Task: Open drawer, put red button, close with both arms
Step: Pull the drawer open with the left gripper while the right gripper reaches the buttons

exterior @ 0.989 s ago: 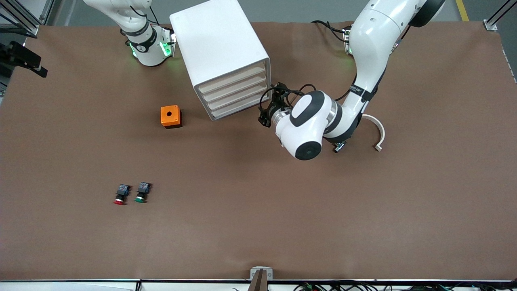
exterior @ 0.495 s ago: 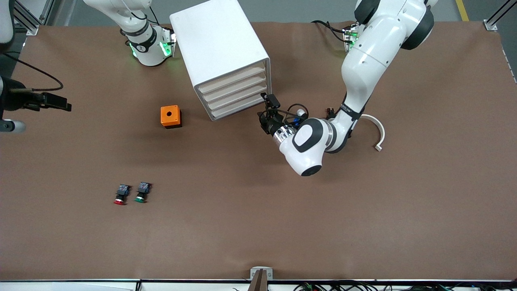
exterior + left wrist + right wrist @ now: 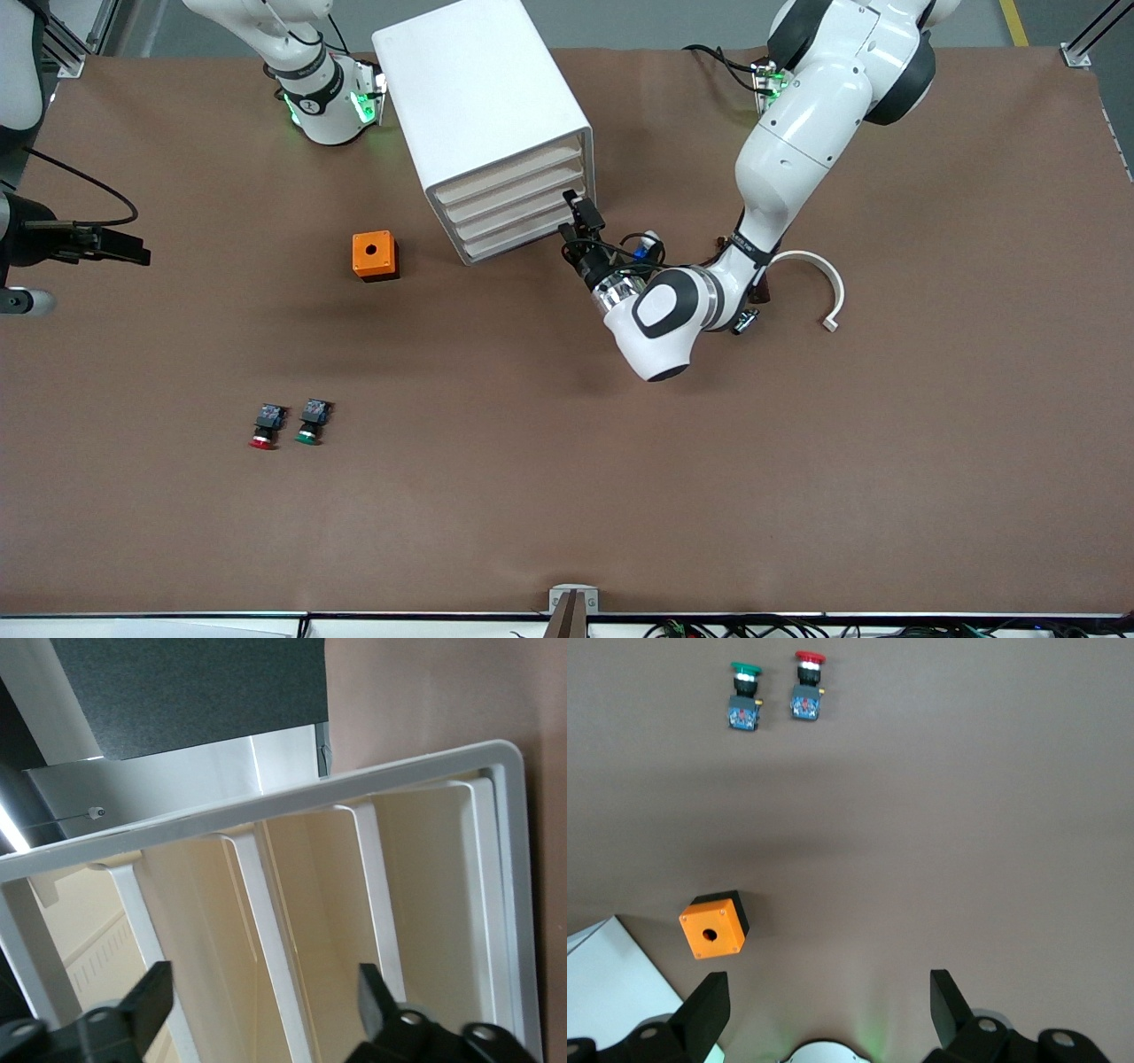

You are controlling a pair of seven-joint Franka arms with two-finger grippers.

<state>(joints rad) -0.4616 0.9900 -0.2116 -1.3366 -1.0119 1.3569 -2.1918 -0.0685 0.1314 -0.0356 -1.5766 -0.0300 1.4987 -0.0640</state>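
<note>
My left gripper (image 3: 574,215) sits right in front of the cabinet (image 3: 483,115), fingers (image 3: 142,1005) spread, facing its four shut drawers (image 3: 518,206) edge-on; nothing shows inside them. The red button (image 3: 265,427) lies on the counter (image 3: 797,461) well apart from the cabinet, beside the green one (image 3: 311,422). My right gripper (image 3: 824,1014) is coming down, still high, fingers spread, empty.

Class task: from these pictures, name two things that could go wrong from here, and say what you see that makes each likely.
1. The open left gripper sits at the edge of the drawer unit; it may miss the drawer front or push the unit.
2. The red button lies beside a green button; the open right gripper might pick the wrong one.
</note>
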